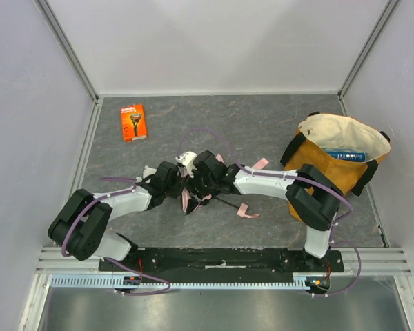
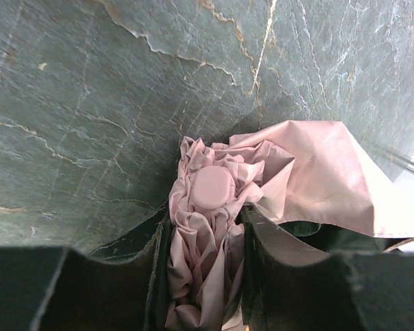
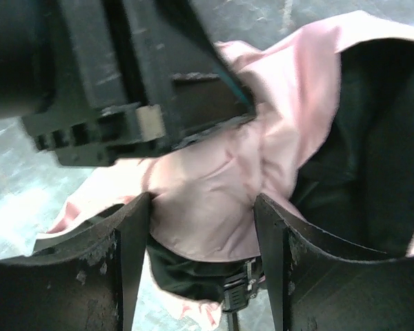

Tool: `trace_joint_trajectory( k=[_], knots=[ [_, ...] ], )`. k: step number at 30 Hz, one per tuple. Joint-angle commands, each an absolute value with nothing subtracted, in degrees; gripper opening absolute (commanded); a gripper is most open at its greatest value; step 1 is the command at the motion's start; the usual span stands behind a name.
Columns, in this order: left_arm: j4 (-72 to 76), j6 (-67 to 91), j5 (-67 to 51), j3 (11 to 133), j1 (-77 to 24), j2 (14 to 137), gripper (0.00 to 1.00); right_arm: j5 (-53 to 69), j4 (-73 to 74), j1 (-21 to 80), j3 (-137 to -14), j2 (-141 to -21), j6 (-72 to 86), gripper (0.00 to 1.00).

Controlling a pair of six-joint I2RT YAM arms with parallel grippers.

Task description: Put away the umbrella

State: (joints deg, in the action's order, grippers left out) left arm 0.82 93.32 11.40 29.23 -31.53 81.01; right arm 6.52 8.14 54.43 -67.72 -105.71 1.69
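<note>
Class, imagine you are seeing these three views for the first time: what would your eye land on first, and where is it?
First, the crumpled pale pink umbrella at mid-table: the left gripper is clamped on its bunched fabric, and the right gripper straddles another fold. Next, the mustard tote bag standing open at the right edge, and the orange razor pack at the far left.

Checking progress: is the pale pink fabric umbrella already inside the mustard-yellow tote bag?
No, the umbrella lies on the table, well left of the bag.
</note>
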Motion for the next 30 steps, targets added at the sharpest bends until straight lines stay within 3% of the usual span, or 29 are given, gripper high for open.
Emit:
trace_joint_trajectory(
  k=[1,8,15,22,26,30],
  knots=[
    [-9.5,90.3,12.0,27.5,-31.5,83.8,0.02,-9.6,7.7,56.9,-66.2,-108.3,-5.4,0.69],
    [-13.8,91.4,8.0,29.9,-31.2,85.2,0.02,-11.1,3.9,58.8,-63.3,-112.8,-8.0,0.72],
    [-13.2,91.3,6.8,29.3,-30.1,85.5,0.02,-2.4,0.4,59.8,-58.4,-110.4,-5.0,0.73],
    [-13.8,86.8,5.1,30.1,-27.9,85.4,0.02,-9.4,0.4,59.9,-55.0,-111.0,-6.5,0.74],
    [-15.5,82.6,1.9,32.3,-26.5,88.2,0.02,-10.8,0.5,60.1,-56.0,-113.4,-6.8,0.72],
    [-16.4,80.2,0.3,31.8,-24.8,88.2,0.02,-11.8,1.1,60.2,-58.1,-116.8,-5.3,0.62]
  ],
)
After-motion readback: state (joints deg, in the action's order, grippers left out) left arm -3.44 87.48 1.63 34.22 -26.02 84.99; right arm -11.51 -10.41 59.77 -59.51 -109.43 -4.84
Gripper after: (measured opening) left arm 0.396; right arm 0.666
